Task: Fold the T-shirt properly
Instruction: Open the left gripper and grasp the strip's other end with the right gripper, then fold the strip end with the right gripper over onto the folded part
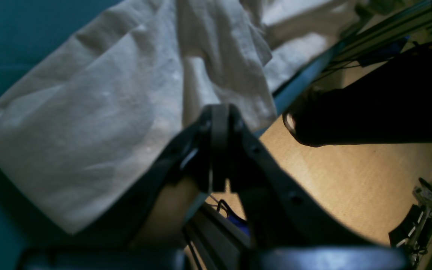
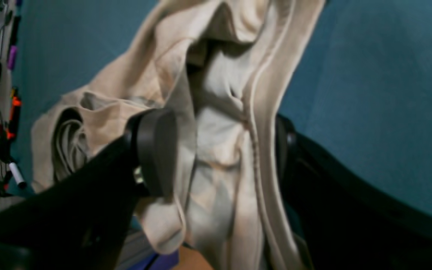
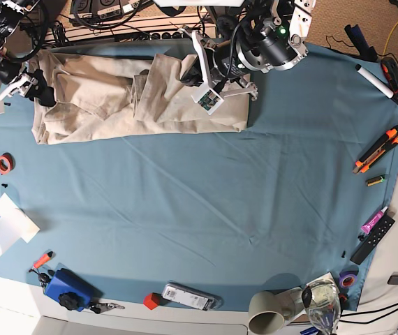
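The beige T-shirt [image 3: 115, 105] lies rumpled and partly folded along the far left of the teal table cloth [image 3: 220, 209]. My left arm [image 3: 265, 45] reaches in from the far edge over the shirt's right part. In the left wrist view the left gripper [image 1: 219, 112] is shut, its tips well above the shirt [image 1: 88, 131] near the table's edge. My right gripper [image 3: 35, 89] sits at the shirt's left end. It stands part open [image 2: 219, 150], with a bunch of the T-shirt [image 2: 219, 93] and its seam running between the fingers [image 2: 156, 150].
A red tape roll [image 3: 3, 163], a white cup [image 3: 3, 237] and a blue box [image 3: 70, 289] sit at the left and front left. A grey cup [image 3: 269, 314] and a glass [image 3: 322, 307] stand front right. A cutter [image 3: 377, 150], marker [image 3: 373, 80] and remote [image 3: 373, 237] line the right edge.
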Motion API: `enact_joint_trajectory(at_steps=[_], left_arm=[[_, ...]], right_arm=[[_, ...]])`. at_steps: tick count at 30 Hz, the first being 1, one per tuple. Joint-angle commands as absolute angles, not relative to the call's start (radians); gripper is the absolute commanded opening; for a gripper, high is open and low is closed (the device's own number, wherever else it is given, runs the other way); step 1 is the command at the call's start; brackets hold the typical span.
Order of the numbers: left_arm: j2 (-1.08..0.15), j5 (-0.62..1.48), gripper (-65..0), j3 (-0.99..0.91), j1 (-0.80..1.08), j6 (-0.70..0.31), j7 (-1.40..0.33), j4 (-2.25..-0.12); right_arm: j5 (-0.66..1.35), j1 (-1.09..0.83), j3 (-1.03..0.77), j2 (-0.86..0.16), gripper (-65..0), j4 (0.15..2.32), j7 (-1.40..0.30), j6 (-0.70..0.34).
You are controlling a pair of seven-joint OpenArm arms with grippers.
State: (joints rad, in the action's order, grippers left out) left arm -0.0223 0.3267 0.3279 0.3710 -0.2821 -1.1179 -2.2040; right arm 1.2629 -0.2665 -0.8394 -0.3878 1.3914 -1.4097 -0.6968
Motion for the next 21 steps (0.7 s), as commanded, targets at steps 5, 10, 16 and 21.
enact_joint_trajectory(at_steps=[5, 10, 16, 21], left_arm=[[-0.014, 0.345, -65.0, 0.332, 0.371, -0.289, -1.099, -2.224], [-0.014, 0.345, -65.0, 0.332, 0.371, -0.289, -1.099, -2.224], [-0.014, 0.345, -65.0, 0.332, 0.371, -0.290, -1.091, -2.224], [-0.014, 0.345, -65.0, 0.332, 0.371, -0.289, -1.092, -2.224]], right_arm=[[1.351, -0.263, -0.846, -0.413, -29.8, 1.406, -1.396, -0.698], [1.368, -0.263, -0.845, -0.413, -29.8, 1.406, -1.396, -0.698], [1.238, -0.263, -0.814, -0.411, -29.8, 1.405, -1.396, -0.698], [1.064, -0.263, -0.738, -0.407, -29.8, 1.405, -1.396, -0.698]])
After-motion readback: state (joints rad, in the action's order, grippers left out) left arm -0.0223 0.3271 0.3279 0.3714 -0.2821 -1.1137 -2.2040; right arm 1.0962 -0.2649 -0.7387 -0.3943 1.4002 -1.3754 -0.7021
